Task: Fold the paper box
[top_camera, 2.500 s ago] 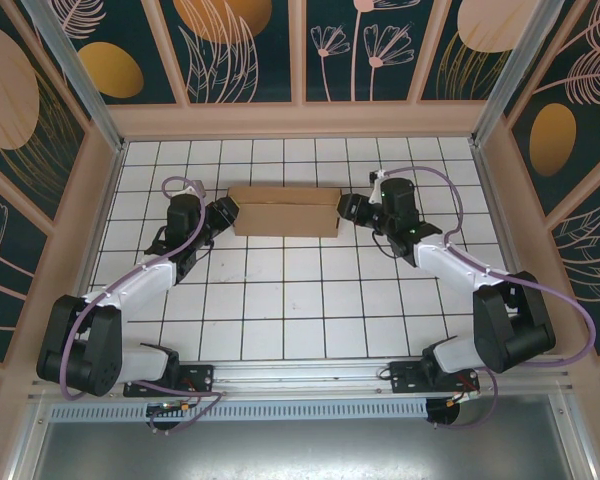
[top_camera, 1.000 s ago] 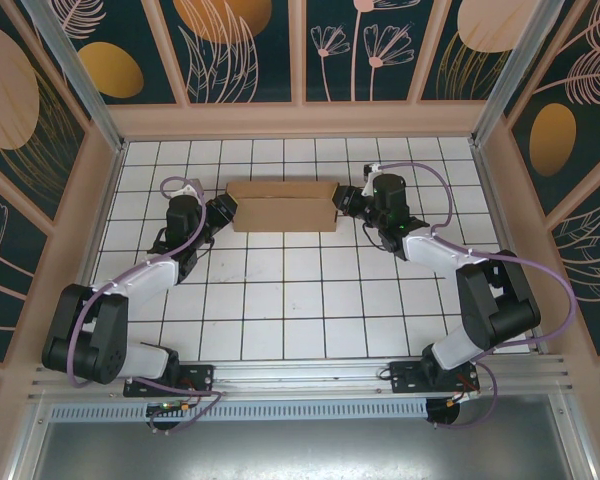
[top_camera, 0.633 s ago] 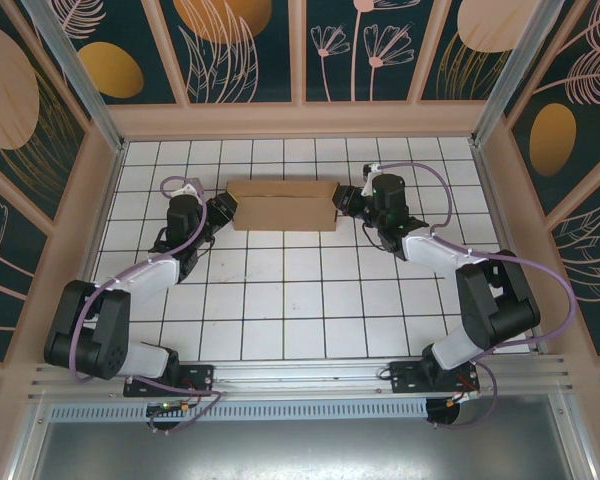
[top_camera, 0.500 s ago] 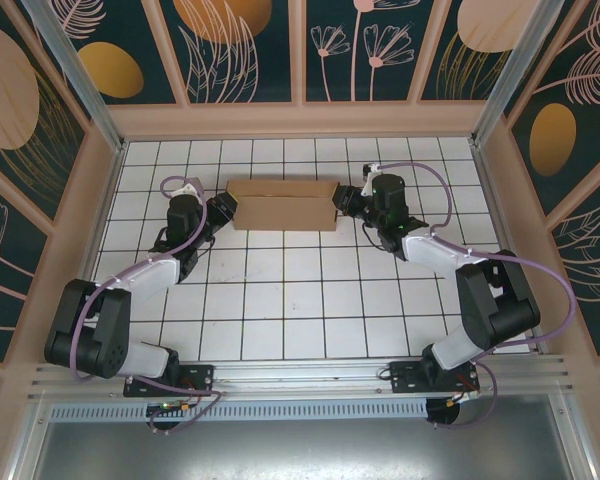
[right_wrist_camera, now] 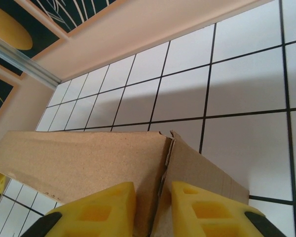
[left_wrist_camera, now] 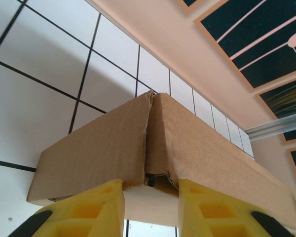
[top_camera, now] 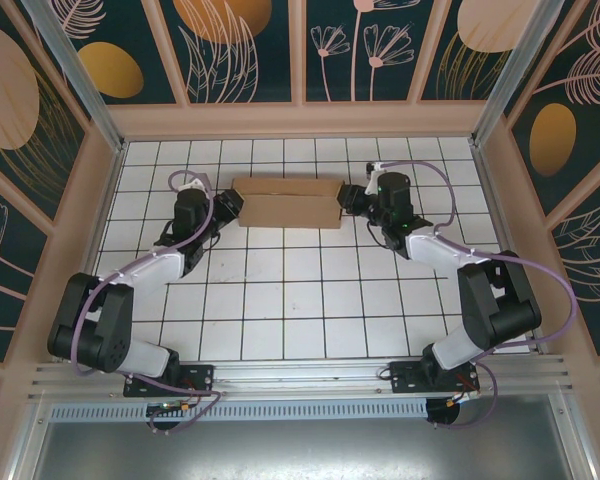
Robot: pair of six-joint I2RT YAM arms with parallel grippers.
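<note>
The box (top_camera: 285,204) is held up over the far middle of the table (top_camera: 300,300), near the far wall (top_camera: 300,120). Its long axis runs left to right, parallel to that wall, with 1 short end toward each arm. The left claw (top_camera: 227,205) is at the left end, its fingers (left_wrist_camera: 89,210) part-spread astride the corner seam where 2 panels meet; I cannot tell whether they press the card. The right claw (top_camera: 346,199) is at the right end, its fingers (right_wrist_camera: 98,207) close together with the corner flap running down between them, pinching it by the look of it. The risk, as I judge it, is that uneven squeezing or inward pushing would bow or skew the long walls. The split seams could then spring open or tear. A light grip could also let 1 end slip, so the box drops at that end toward the tiles.
</note>
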